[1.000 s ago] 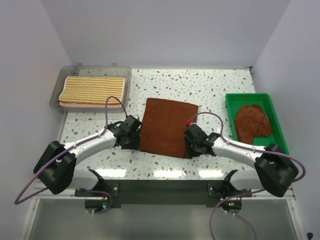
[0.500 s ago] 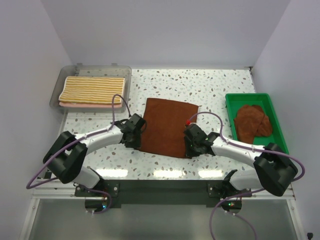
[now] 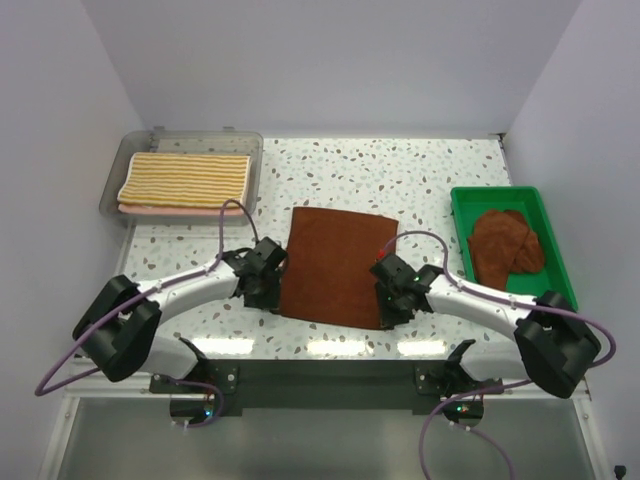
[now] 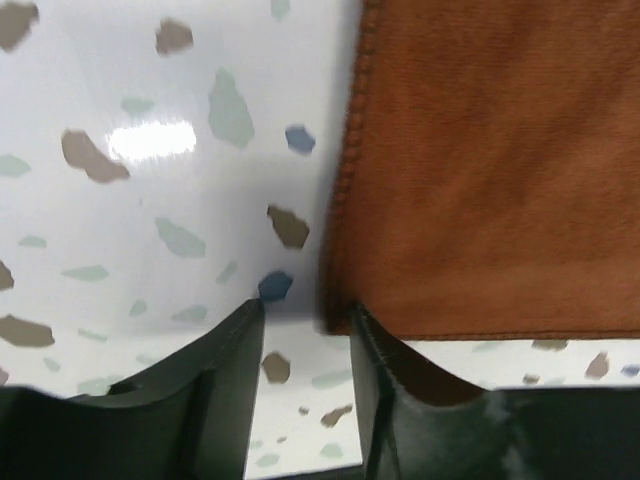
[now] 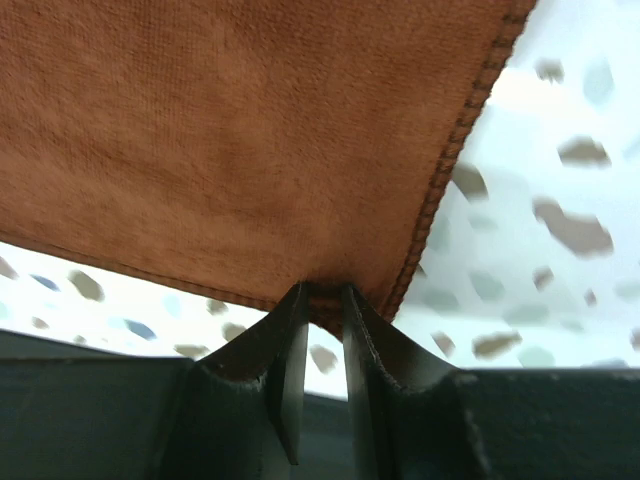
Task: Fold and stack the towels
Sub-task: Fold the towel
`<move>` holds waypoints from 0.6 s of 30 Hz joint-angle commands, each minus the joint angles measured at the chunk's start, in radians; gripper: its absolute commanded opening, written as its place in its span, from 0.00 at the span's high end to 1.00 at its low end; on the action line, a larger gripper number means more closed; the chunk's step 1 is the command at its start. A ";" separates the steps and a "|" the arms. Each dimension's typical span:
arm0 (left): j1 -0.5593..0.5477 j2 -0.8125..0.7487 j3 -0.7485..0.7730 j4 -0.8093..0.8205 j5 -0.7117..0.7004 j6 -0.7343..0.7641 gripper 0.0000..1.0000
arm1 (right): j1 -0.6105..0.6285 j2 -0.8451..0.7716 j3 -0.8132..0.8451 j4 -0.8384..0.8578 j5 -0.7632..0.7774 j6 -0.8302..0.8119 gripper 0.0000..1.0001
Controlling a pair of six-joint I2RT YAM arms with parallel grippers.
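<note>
A brown towel point(image 3: 335, 265) lies flat on the speckled table point(image 3: 420, 180) between the arms. My right gripper point(image 3: 392, 305) is at its near right corner. In the right wrist view the fingers point(image 5: 322, 290) are slightly open at the towel's hem point(image 5: 250, 150) next to the corner. My left gripper point(image 3: 266, 288) is at the towel's near left corner. In the left wrist view it point(image 4: 305, 310) is open, bare table shows between the fingers, and the towel's corner point(image 4: 480, 170) lies against the right finger's tip.
A clear bin point(image 3: 190, 137) at the back left holds a folded yellow striped towel point(image 3: 185, 180) on a pink one. A green tray point(image 3: 495, 192) at the right holds crumpled brown towels point(image 3: 505, 245). The table's near edge runs just below both grippers.
The brown towel has slid toward the near edge with my right gripper. My left gripper has moved nearer too, down to the towel's near left corner.
</note>
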 commanded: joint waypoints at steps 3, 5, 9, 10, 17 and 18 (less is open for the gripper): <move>-0.007 -0.112 0.016 -0.133 0.045 -0.014 0.42 | -0.007 -0.091 0.013 -0.245 -0.005 0.002 0.73; -0.007 -0.141 0.053 -0.149 0.005 -0.016 0.38 | -0.011 -0.133 0.037 -0.242 0.015 0.003 0.70; -0.006 -0.154 0.202 -0.123 -0.057 0.010 0.36 | -0.057 -0.131 0.183 -0.205 0.050 -0.060 0.57; -0.003 -0.141 0.225 -0.106 -0.069 0.024 0.36 | -0.070 -0.122 0.209 -0.194 0.052 -0.093 0.55; 0.063 0.117 0.392 0.118 -0.034 0.188 0.44 | -0.309 0.001 0.355 -0.011 0.072 -0.287 0.62; 0.083 0.153 0.432 0.164 -0.028 0.202 0.46 | -0.332 0.021 0.381 0.017 0.056 -0.307 0.64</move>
